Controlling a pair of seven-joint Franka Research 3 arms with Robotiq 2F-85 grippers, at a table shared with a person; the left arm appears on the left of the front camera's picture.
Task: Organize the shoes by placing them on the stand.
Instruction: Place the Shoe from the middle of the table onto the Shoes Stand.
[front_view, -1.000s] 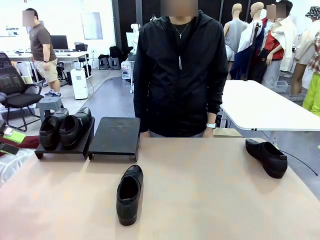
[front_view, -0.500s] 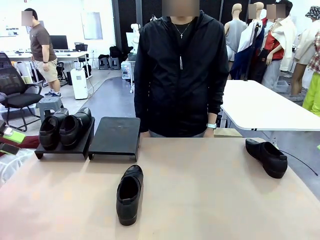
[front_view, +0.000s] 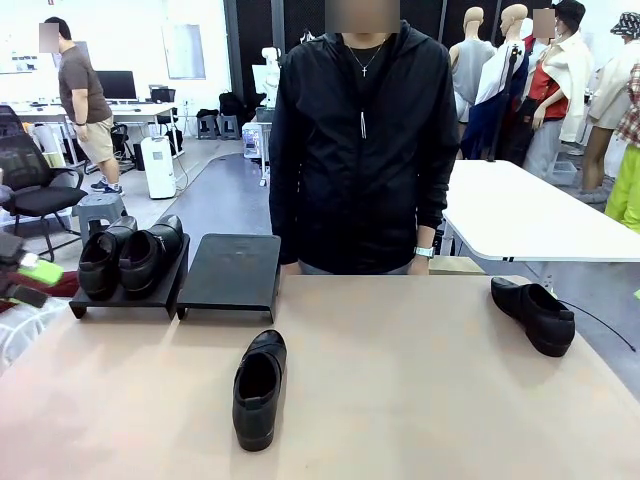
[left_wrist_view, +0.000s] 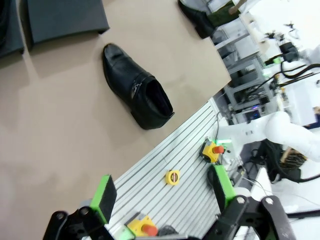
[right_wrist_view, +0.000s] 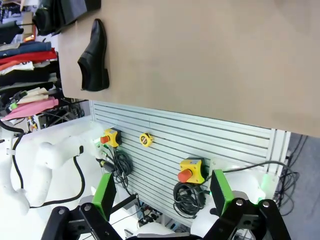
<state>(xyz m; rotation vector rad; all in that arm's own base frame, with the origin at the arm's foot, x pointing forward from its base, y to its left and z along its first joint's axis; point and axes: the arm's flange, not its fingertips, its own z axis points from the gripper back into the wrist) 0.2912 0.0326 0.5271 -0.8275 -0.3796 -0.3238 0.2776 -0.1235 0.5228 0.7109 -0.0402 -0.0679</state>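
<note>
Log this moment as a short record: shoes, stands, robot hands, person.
On stand: two shoes, side by side on the left stand
Right stand: no shoe on it
Loose on table: middle shoe near the centre; far-right shoe by the right edge
Left hand: open, holding nothing
Right hand: open, holding nothing
Person: standing at the far side

Black loafers (front_view: 258, 388): pair (front_view: 130, 257) on stand (front_view: 125, 301), two apart on table (front_view: 420, 380)
</note>
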